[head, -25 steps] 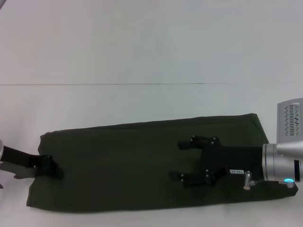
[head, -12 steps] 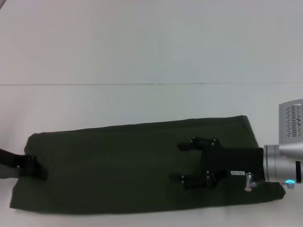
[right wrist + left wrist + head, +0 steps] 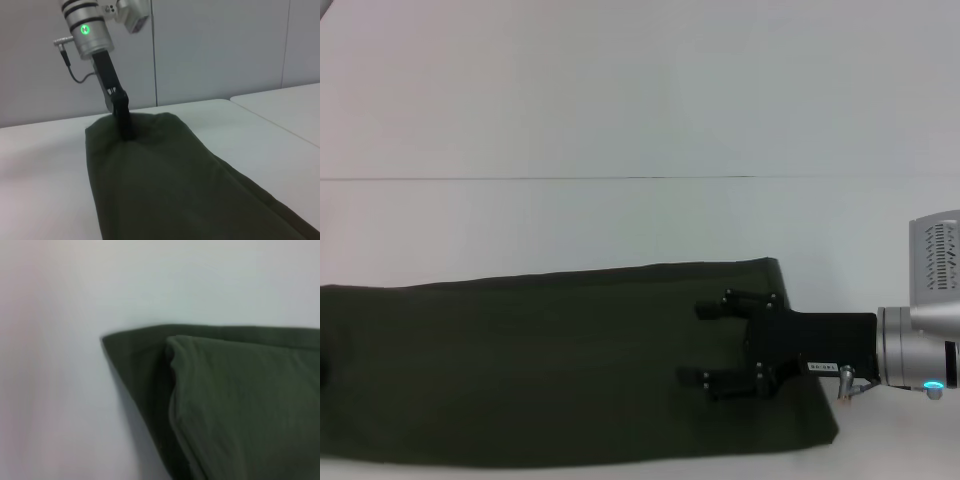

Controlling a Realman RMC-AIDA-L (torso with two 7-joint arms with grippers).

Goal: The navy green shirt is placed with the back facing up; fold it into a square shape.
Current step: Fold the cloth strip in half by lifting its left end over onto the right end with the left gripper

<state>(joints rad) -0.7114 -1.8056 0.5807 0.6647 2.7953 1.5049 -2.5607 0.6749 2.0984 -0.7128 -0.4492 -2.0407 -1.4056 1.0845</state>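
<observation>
Right gripper (image 3: 705, 344) over folded shirt (image 3: 540, 360)

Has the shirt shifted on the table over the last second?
Yes. The navy green shirt slid toward the robot's left; its right edge now sits under the stationary right gripper.

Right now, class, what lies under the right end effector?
The folded dark olive-green cotton shirt lies under the open right end effector, spread on the white table. The tabletop beneath the cloth is covered.

white table (image 3: 620, 120) — seam line across | grey panelled wall (image 3: 215, 50) behind
</observation>
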